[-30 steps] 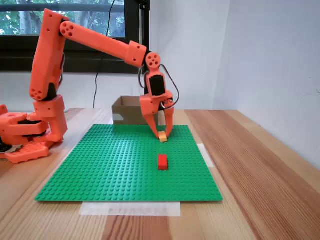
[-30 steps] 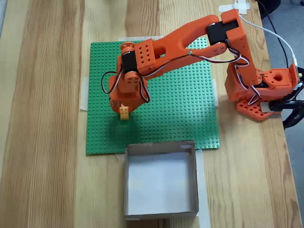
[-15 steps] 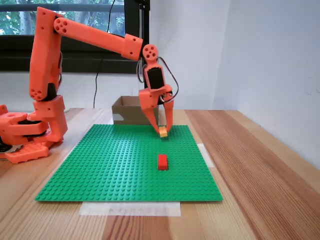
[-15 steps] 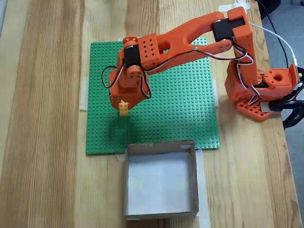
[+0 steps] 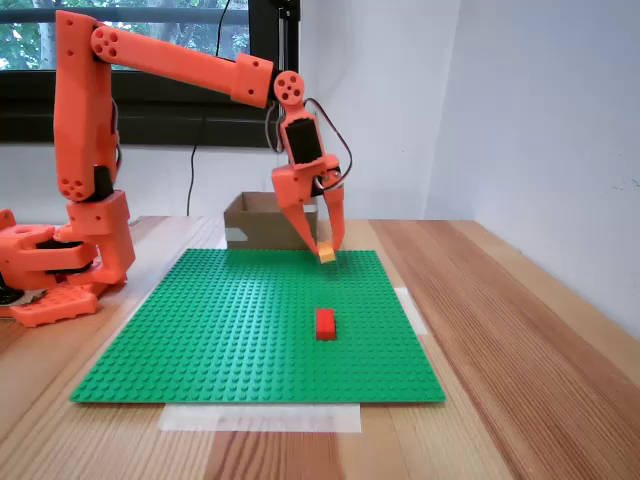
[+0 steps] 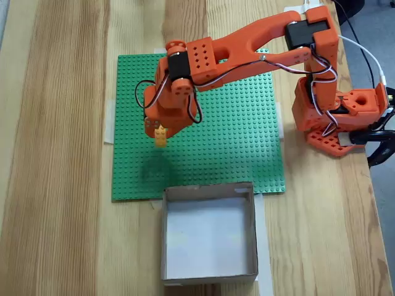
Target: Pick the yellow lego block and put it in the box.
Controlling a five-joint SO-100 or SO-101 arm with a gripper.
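Note:
The yellow lego block [image 5: 326, 254] hangs a little above the green baseplate [image 5: 220, 330], pinched between the fingertips of my orange gripper [image 5: 326, 250], which is shut on it. From above, the yellow lego block [image 6: 160, 136] and gripper [image 6: 160, 134] sit over the left part of the baseplate [image 6: 234, 142]. The box [image 6: 210, 234], brown cardboard and open-topped, stands just off the plate's lower edge in that view; in the side fixed view the box [image 5: 255, 222] lies behind the gripper.
A red brick [image 5: 325, 323] rests on the baseplate in front of the gripper. The arm's orange base [image 6: 339, 114] stands on the wooden table at the right of the top-down view. White tape [image 5: 260, 417] holds the plate's edges.
The arm has risen, lifting the yellow lego block off the baseplate while the gripper stays shut on it. The red brick and box have not moved.

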